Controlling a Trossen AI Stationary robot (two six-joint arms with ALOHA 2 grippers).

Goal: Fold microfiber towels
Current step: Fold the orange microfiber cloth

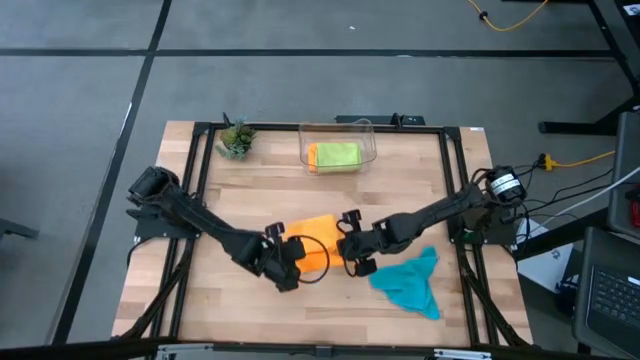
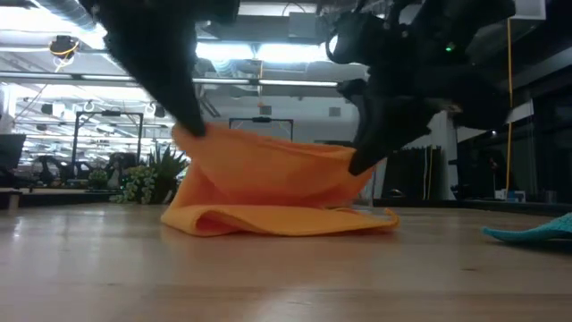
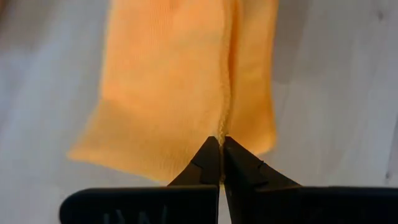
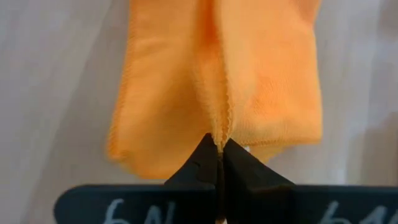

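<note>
An orange towel (image 1: 312, 238) is being lifted by two corners at the near middle of the table (image 1: 400, 190), pinched by the left gripper (image 3: 220, 144) and the right gripper (image 4: 220, 146). Probably the raised edge is being folded over; next, an even lowering is needed.

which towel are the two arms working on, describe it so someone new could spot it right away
Start at the wooden table and look to the middle of its near half, where both arms meet. Between them lies the orange towel, pinched at one edge by the left claw and at another by the right claw. The teal towel beside it lies crumpled and untouched, and the other towels sit in the clear bin at the far edge.
</note>
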